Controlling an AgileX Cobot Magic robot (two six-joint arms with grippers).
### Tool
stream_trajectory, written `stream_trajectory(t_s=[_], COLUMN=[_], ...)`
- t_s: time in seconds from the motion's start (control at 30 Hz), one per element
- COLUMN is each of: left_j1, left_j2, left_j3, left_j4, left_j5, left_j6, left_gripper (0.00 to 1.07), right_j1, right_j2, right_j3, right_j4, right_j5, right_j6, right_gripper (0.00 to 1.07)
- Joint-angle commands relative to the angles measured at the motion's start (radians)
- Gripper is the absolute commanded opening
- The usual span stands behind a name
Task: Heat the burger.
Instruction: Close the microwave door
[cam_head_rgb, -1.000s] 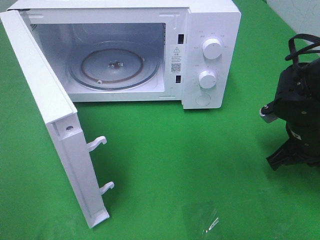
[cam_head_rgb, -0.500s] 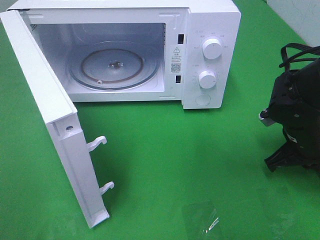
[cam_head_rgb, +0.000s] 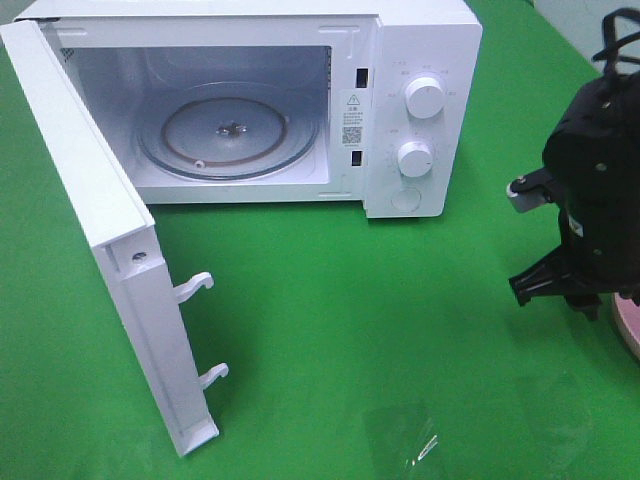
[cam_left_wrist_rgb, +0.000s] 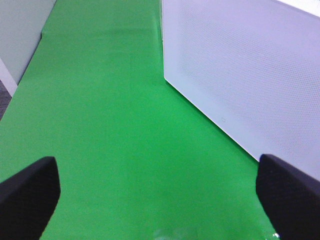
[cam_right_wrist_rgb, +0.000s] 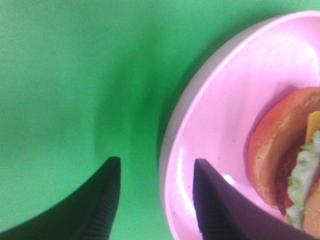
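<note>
One burger (cam_right_wrist_rgb: 287, 165) on plate (cam_right_wrist_rgb: 210, 130), beside right gripper (cam_right_wrist_rgb: 157, 192)

The tabletop (cam_head_rgb: 330, 300) is bright green throughout. The microwave (cam_head_rgb: 420, 60) is white, with white knobs (cam_head_rgb: 425, 98) and a clear glass turntable (cam_head_rgb: 225, 130) ringed in brown. Its door (cam_left_wrist_rgb: 240, 75) shows a fine dotted mesh pattern on pale white in the left wrist view. The right arm (cam_head_rgb: 595, 200) is black. The plate (cam_right_wrist_rgb: 220, 115) is pink with a paler rim. The burger (cam_right_wrist_rgb: 290, 150) has an orange-brown bun, pale green lettuce and a red strip. Both pincers' fingers (cam_left_wrist_rgb: 30, 192) are black, ribbed on the right one (cam_right_wrist_rgb: 107, 200).
</note>
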Motion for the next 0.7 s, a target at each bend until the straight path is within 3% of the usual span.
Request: stream_trajectory(t_s=[0.03,0.13,0.17,0.2,0.27,0.37,0.4,0.43,0.5,0.7], left_j1=[0.001,0.001,0.001,0.001,0.001,0.001,0.001,0.001,0.001,0.001], left_j2=[-0.019,-0.019,-0.019,-0.019,-0.019,-0.019,-0.019,-0.019,-0.019,-0.019], left_j3=[0.003,0.003,0.003,0.003,0.003,0.003,0.003,0.003,0.003,0.003], left_j4=[-0.002,-0.002,-0.002,-0.002,-0.002,-0.002,-0.002,-0.002,-0.002,-0.002], left_j5=[-0.002,-0.002,-0.002,-0.002,-0.002,-0.002,-0.002,-0.002,-0.002,-0.002], left_j6=[-0.005,-0.005,-0.005,-0.005,-0.005,-0.005,-0.005,-0.005,-0.005,-0.005], left_gripper=[1.00,1.00,1.00,1.00,1.00,1.00,1.00,1.00,1.00,1.00], right_j1=[0.000,0.000,0.000,0.000,0.000,0.000,0.000,0.000,0.000,0.000], right_j2=[-0.167,-0.236,-0.305,-0.305,-0.417,-0.446,-0.497,-0.497,-0.614,-0.760], right_j3=[-0.003,-0.003,-0.003,-0.003,-0.003,-0.003,-0.003,-0.003,-0.003,0.001], right_j4=[0.096,0.138,0.176,0.176,0.246,0.276,0.345,0.345,0.483,0.563], right_j5=[-0.038,-0.070,-0.091,-0.091,-0.114,-0.114,-0.108,-0.108,-0.067,0.027], right_j6=[-0.136,-0.201,-0.266,-0.266,-0.369,-0.398,-0.444,-0.444,-0.556,-0.658], right_gripper=[0.50,0.54,0.62,0.62,0.76,0.84,0.88,0.88,0.87,0.84])
